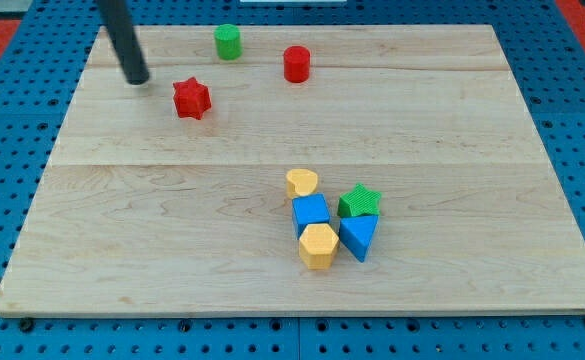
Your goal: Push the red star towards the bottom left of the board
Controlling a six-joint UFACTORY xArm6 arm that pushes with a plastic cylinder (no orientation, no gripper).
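The red star lies on the wooden board near the view's upper left. My tip stands to the star's left and slightly above it, a short gap apart, not touching. The dark rod rises from the tip to the view's top edge.
A green cylinder and a red cylinder stand near the board's top edge. A cluster sits right of centre lower down: yellow heart, blue cube, green star, blue triangle, yellow hexagon. Blue pegboard surrounds the board.
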